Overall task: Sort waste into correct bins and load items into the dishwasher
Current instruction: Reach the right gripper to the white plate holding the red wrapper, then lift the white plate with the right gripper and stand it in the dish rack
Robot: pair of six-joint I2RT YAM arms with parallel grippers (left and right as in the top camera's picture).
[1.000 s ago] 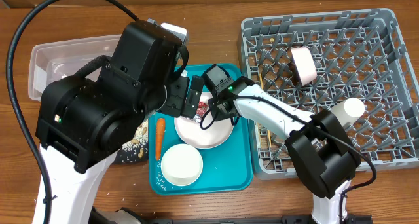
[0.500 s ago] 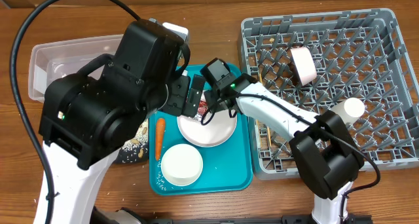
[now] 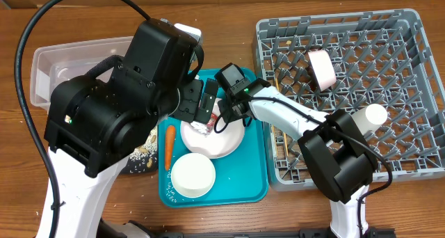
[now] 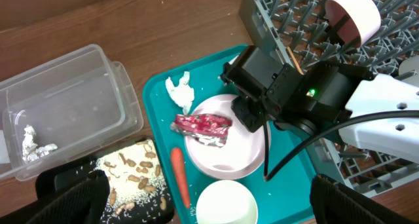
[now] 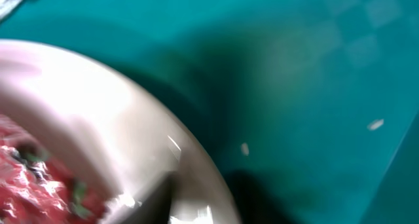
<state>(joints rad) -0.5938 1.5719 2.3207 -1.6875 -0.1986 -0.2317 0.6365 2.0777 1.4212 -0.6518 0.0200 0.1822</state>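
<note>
Fingers of my left gripper (image 3: 197,103) are spread wide apart, with nothing between them. It hangs over the teal tray (image 4: 157,119) and looks down at the mess. My right gripper (image 4: 252,114) is down at the edge of the small plate (image 4: 229,155). Its own camera is too close and too blurry, so I cannot tell if those fingers are pinching the rim or are just near it.

The red wrapper (image 4: 201,124) lies on the plate. I think that is why both my hands are here. The plate can't go in the grey rack (image 4: 275,8) with trash on it, so the wrapper has to go in a bin first.

The clear tub (image 4: 65,99) sits off to the side with some white scraps in it. The black tray (image 4: 160,207) next to it holds the crumbs. A bit of tissue (image 4: 180,92) and the carrot (image 4: 179,175) lie on the teal tray beside the plate. A white bowl (image 4: 226,204) sits there too. One pink cup (image 4: 353,18) is in the rack.
</note>
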